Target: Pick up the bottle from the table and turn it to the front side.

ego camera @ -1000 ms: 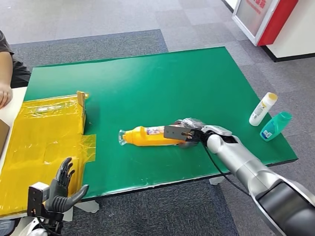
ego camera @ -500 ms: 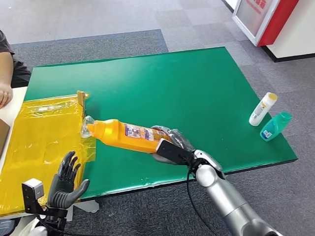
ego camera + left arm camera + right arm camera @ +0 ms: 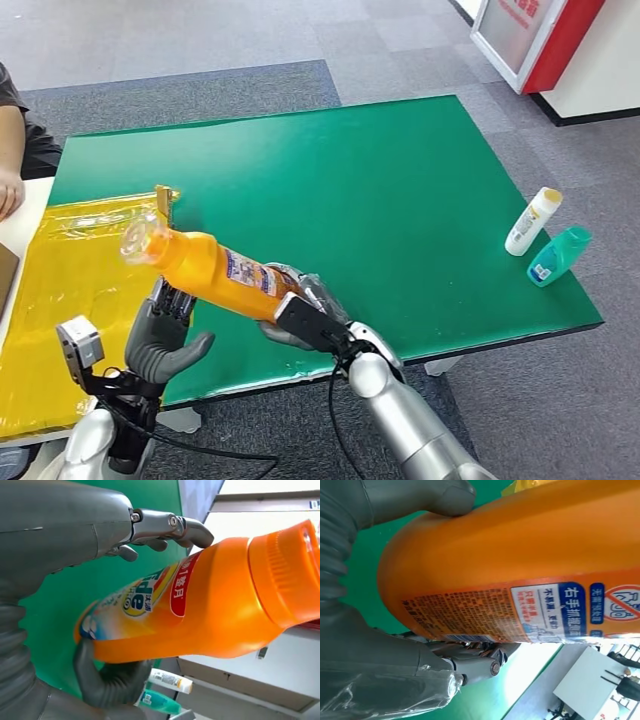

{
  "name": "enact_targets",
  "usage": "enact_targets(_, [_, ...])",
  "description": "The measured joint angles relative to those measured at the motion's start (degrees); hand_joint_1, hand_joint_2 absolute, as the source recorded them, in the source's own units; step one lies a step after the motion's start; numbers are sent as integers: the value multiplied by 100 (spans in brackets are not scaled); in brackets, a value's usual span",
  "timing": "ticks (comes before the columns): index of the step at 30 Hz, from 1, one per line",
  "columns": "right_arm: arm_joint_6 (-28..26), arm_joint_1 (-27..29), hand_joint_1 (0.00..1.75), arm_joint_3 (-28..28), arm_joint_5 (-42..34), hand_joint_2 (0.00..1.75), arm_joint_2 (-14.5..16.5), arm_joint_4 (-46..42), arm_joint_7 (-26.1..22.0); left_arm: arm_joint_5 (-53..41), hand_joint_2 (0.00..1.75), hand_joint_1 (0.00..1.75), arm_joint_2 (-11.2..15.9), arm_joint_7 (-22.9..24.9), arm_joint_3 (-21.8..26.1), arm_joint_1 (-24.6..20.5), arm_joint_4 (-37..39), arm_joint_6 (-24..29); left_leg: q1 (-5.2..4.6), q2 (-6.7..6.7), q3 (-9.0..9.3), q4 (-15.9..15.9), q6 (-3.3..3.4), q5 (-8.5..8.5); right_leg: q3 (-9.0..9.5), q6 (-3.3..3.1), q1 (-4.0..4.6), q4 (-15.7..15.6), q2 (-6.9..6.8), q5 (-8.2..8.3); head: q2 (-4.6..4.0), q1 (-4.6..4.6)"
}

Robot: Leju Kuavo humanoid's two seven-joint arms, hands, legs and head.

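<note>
One orange bottle (image 3: pixel 215 272) is held up off the green table (image 3: pixel 392 190), over its front edge near the left corner, tilted with the clear-capped neck raised toward the yellow sheet (image 3: pixel 72 270). Its base end is gripped by the right hand (image 3: pixel 302 312), thumb and fingers wrapped around the body. The left hand (image 3: pixel 162 335) is raised just beneath the bottle's neck end, fingers spread and curved toward it; whether contact is made cannot be told for sure. Two more bottles are counted near the table's right edge: one white bottle (image 3: pixel 533 221) with a yellow cap and one teal bottle (image 3: pixel 560 255), standing side by side, well apart from the hands. At the far left, a person's arm (image 3: pixel 13 150) is seen resting beside the table.
</note>
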Motion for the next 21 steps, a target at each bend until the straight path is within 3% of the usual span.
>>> enact_targets(6, [-33, 76, 175, 19, 132, 175, 93, 110, -16, -142, 175, 0, -77, 152, -73, -57, -221, 505, 0, 0, -1, 0, 0, -1, -1, 0, 0, 0, 0, -1, 0, 1])
enact_targets(12, [-36, 236, 175, 21, 169, 175, 106, 155, -16, -56, 175, 0, -227, 161, 3, -60, -419, 668, 0, 0, -1, 0, 0, -1, 0, 0, 0, 0, 0, -1, 0, 0])
enact_targets(13, [-36, 261, 175, 22, 172, 175, 107, 156, -16, -50, 175, 7, -243, 161, 21, -60, -437, 676, 0, 0, -1, 0, 0, -1, 0, 0, 0, 0, 0, -1, 0, 0])
enact_targets(17, [-34, 331, 175, 30, 178, 175, 110, 156, -17, -40, 175, 171, -292, 161, 65, -57, -474, 682, 0, 0, -1, 0, 0, 0, -1, 0, 0, 0, 0, -1, 0, -1])
enact_targets(21, [-32, 347, 175, 34, 182, 175, 119, 156, -21, 20, 175, 175, -316, 160, 82, -55, -479, 662, 0, 0, -1, 0, 0, 0, 0, 0, 0, 0, 0, 0, 0, 1])
